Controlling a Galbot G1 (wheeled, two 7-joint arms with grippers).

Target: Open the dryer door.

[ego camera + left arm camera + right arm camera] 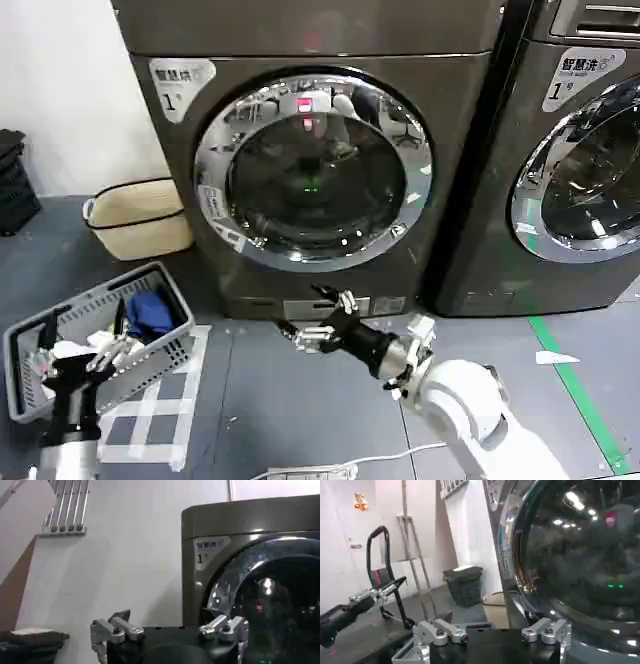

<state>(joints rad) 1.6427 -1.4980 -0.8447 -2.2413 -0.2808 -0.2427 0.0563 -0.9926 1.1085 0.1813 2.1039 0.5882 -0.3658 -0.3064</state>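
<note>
Down at the near edge of the head view, the robot's right arm [470, 400] is white and round, and it reaches forward and to the left over the grey floor [290, 400]. At its tip is the right claw [322, 318], held low, just in front of the bottom of the dryer [310, 150]. Its silver fingers [345, 299] are spread apart, so this claw is open and holds nothing. In the right wrist view the right claw [492, 630] shows two fingers with a wide gap, right beside the big shiny door.

On the other side, the left claw [75, 365] is low and close to the robot, pointing up above a grey basket [150, 285] with blue and white cloth in it. Its thin fingers are spread too, so it is open and empty. In the left wrist view the left claw [170, 630] is well apart from the machine.

Farther back stands the dryer, dark grey with a sticker that says 1 in its top corner. The dryer door [313, 168] is round, with a bright silver ring and dark glass that shows small red and green lights. It sits flat against the front, shut.

A tan cloth basket [140, 218] sits on the floor left of the dryer. A second machine [580, 150] stands to the right.
</note>
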